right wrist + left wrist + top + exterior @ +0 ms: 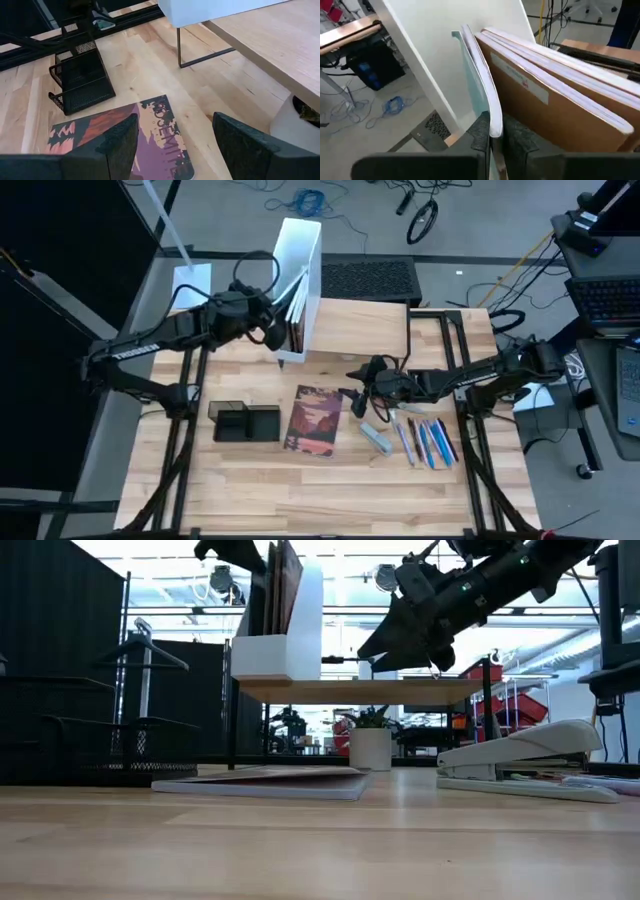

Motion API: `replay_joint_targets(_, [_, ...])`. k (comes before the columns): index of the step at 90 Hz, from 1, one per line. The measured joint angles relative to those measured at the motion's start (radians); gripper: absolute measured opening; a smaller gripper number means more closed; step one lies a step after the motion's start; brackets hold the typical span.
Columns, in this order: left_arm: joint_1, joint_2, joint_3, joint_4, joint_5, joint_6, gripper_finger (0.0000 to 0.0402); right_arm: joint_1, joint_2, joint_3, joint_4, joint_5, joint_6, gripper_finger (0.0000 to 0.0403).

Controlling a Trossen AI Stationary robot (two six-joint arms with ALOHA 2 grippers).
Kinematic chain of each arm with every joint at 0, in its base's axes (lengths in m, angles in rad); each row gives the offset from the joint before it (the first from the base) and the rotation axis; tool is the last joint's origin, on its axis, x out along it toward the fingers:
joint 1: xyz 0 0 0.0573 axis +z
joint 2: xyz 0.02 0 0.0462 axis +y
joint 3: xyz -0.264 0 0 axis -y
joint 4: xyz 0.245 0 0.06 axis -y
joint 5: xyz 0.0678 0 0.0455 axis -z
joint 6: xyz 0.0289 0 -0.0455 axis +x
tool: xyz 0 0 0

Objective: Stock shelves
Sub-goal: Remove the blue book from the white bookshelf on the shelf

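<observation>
Right gripper (175,145) gapes wide, empty, above the Yosemite book (313,420) | stapler (376,438), pens (425,442) beside it, unstocked | beyond, left gripper (492,137) pinches a thin booklet (480,75) in the file box (298,255) on the shelves (360,330) | we judge stocking partly done.

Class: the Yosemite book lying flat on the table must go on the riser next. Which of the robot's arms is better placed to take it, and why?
Probably the right. The right gripper hangs open beside the book, while the left gripper is shut on a thin booklet in the white file box on the riser.
</observation>
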Motion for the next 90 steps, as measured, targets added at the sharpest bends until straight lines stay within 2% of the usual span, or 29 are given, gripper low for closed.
replay_joint_targets(28, [-0.014,-0.007,0.082,-0.007,-0.003,0.041,0.0008,0.0,0.0,0.0,0.0,0.0,0.018,0.0235])
replay_joint_targets(51, [-0.046,-0.01,0.23,-0.091,0.001,0.109,0.0007,0.0,0.0,0.003,-0.003,-0.004,-0.015,0.0235])
replay_joint_targets(71, [-0.073,-0.01,0.353,-0.149,0.005,0.184,0.0007,0.0,-0.001,0.074,0.0,-0.009,-0.185,0.0235])
replay_joint_targets(90, [-0.099,-0.01,0.477,-0.299,0.028,0.202,0.0006,0.0,-0.001,0.177,0.0,-0.018,-0.399,0.0236])
